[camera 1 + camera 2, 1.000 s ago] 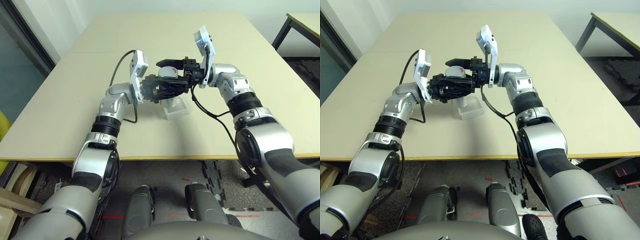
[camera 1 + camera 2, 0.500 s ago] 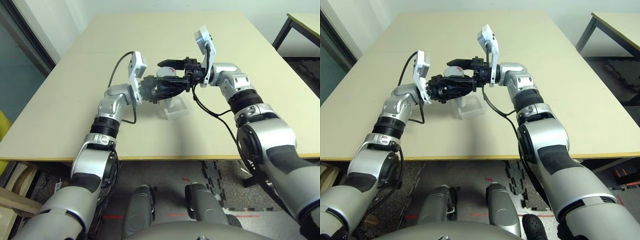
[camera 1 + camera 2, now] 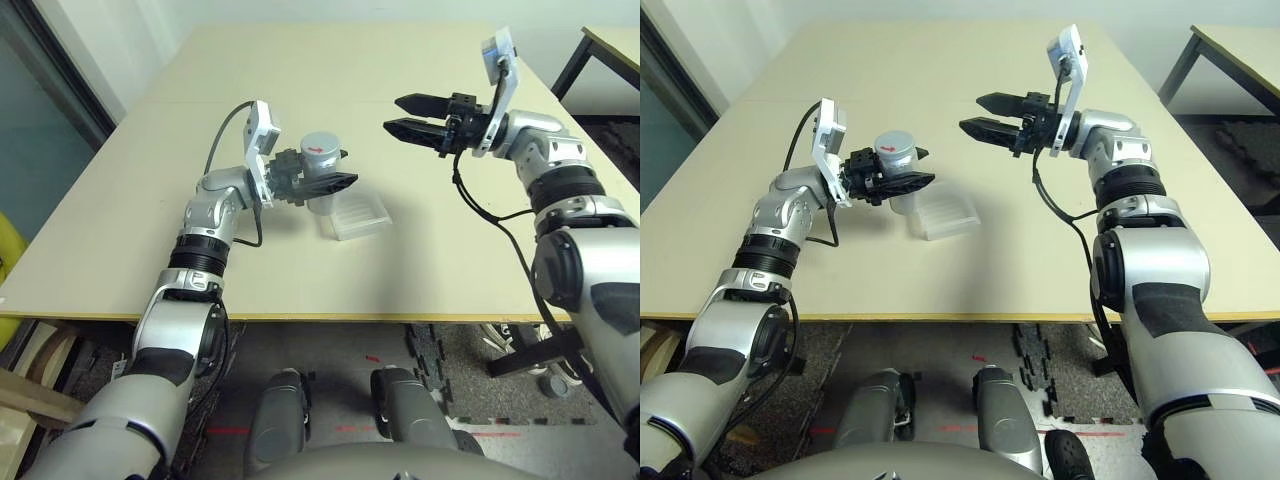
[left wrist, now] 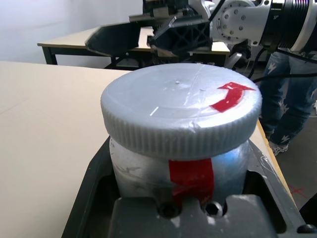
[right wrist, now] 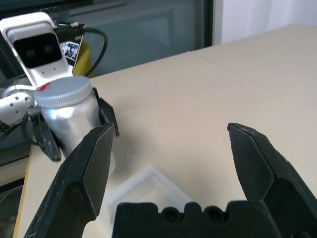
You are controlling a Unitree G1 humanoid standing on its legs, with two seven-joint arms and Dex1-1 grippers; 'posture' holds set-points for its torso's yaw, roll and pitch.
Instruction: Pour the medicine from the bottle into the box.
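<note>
My left gripper (image 3: 336, 168) is shut on the silver-grey bottle (image 3: 316, 165), holding it upright just above the table. The bottle's round grey cap (image 4: 181, 111), which carries a red arrow, is on, and a red stripe runs down the bottle's side. The medicine is hidden inside. The clear plastic box (image 3: 358, 213) lies on the table right beside the bottle, on its right and slightly nearer to me. My right gripper (image 3: 400, 113) hangs open and empty in the air, well to the right of the bottle and beyond the box. In the right wrist view the bottle (image 5: 67, 114) and the box (image 5: 148, 191) lie ahead of the spread fingers (image 5: 94, 163).
The beige table (image 3: 300, 60) stretches far behind the arms, with its front edge (image 3: 300, 318) near my body. A second table (image 3: 612, 40) stands at the far right. A person's legs in jeans (image 4: 287, 99) stand beyond the table's edge.
My right gripper has come off the bottle's cap and swung away to the right. The left gripper with the bottle has drawn slightly left, uncovering the box.
</note>
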